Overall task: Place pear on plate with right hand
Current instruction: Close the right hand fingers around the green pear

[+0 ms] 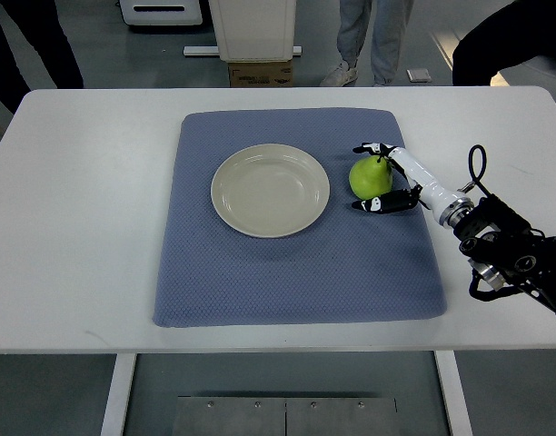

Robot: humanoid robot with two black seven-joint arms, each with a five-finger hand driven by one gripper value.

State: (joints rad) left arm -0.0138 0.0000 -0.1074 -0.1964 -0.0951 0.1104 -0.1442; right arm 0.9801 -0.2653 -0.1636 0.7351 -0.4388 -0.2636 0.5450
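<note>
Right robot hand (383, 175) had fingers spread around the pear (370, 178) on the blue mat (296, 263), right of the plate (270, 190), centre frame.

White table (78, 227) with rounded corners, filling most of the view. Beyond its far edge, grey glossy floor (151, 64) catching pale reflections. White cabinet (253, 27) standing there over what may be a cardboard box (260, 73). A standing person's legs (373, 41) alongside. Metal plate (287, 416) with screws below the near edge.
</note>
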